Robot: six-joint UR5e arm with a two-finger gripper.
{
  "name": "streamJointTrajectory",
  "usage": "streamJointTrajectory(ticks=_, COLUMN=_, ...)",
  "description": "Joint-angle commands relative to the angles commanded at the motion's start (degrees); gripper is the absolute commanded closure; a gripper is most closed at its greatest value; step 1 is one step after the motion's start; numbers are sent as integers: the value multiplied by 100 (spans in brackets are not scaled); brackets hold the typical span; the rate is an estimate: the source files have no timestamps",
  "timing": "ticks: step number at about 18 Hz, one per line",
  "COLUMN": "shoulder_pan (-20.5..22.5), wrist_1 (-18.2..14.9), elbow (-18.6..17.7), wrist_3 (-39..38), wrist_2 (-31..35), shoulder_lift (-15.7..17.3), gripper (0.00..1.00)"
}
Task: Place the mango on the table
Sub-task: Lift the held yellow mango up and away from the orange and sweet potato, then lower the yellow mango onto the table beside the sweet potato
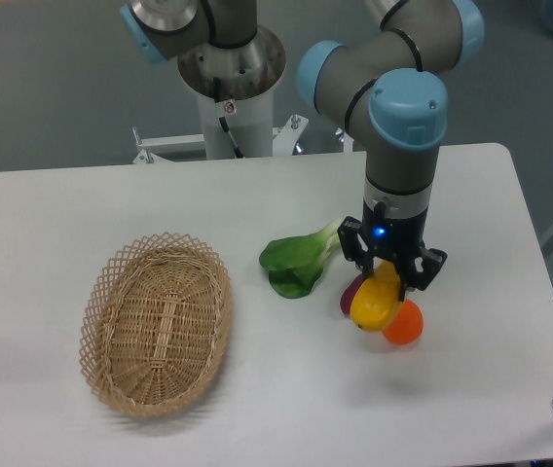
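Note:
The yellow mango (375, 302) hangs tilted between the fingers of my gripper (388, 276), which is shut on its upper end. It sits well above the white table (257, 195), right of centre. Directly behind and below the mango lie a round orange (405, 325) and a purple sweet potato (351, 292), both partly hidden by it. The mango's lower end does not touch the table; whether it touches the orange cannot be made out.
A green leafy vegetable (299, 260) lies just left of the gripper. An oval wicker basket (157, 323) stands at the front left with nothing in it. The arm's base column (231, 88) rises at the table's far edge.

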Motion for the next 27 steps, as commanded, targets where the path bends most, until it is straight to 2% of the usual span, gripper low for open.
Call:
streamJointTrajectory(ticks=6, shoulder_pan=9, wrist_1=0, elbow=-61, wrist_3=9, wrist_2=0, shoulder_lift=26, gripper=49)
streamJointTrajectory(ticks=10, shoulder_pan=184, wrist_1=-9, elbow=-114, wrist_3=412, wrist_2=0, shoulder_lift=44, gripper=49)
streamJointTrajectory(ticks=13, shoulder_pan=351, wrist_1=-9, elbow=-307, wrist_3=675, wrist_2=0, shoulder_lift=158, gripper=49)
streamJointTrajectory(ticks=18, shoulder_pan=790, wrist_1=26, elbow=-553, wrist_3=1536, wrist_2=-26, shoulder_lift=193, gripper=49)
streamJointTrajectory(ticks=24, shoulder_pan=1528, wrist_1=123, elbow=-1036, wrist_3=3319, wrist_2=-18, shoulder_lift=132, gripper=49)
streamJointTrajectory(ticks=27, shoulder_pan=1801, wrist_1=342, elbow=-1247, wrist_3=3918, wrist_2=-18, shoulder_lift=-9, gripper=49)
